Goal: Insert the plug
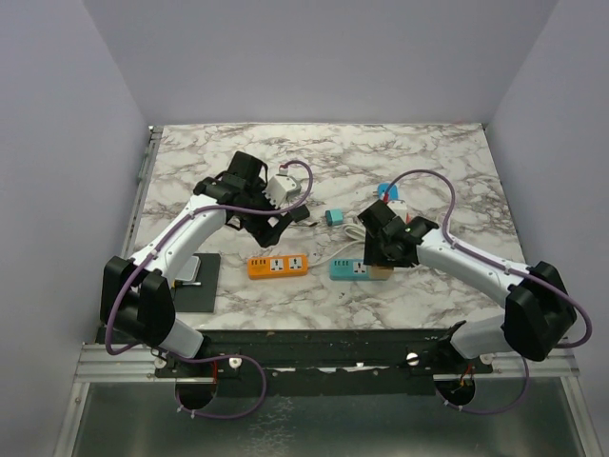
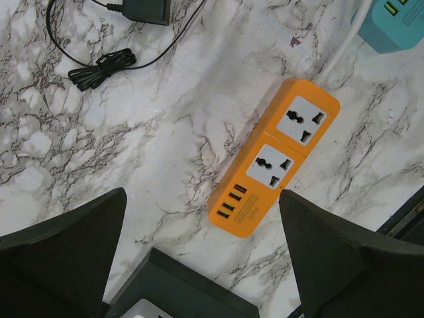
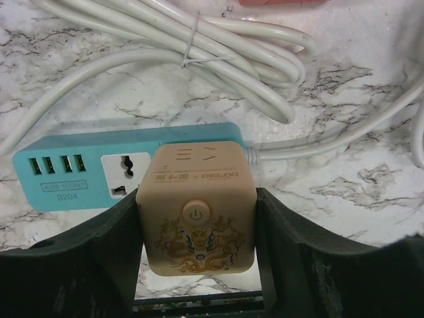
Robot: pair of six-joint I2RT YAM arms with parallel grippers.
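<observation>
My right pincer [image 3: 197, 228] grips the tan cube plug [image 3: 195, 185] at the cord end of the teal power strip [image 3: 79, 169] (seated or not, I cannot tell), my left pincer [image 2: 202, 265] gaping empty over the orange strip [image 2: 275, 165].

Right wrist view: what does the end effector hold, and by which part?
The right end effector holds the tan cube adapter by its two opposite sides, between its fingers.

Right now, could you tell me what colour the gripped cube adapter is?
The cube adapter is tan with gold ornament; right wrist view shows it best.
</observation>
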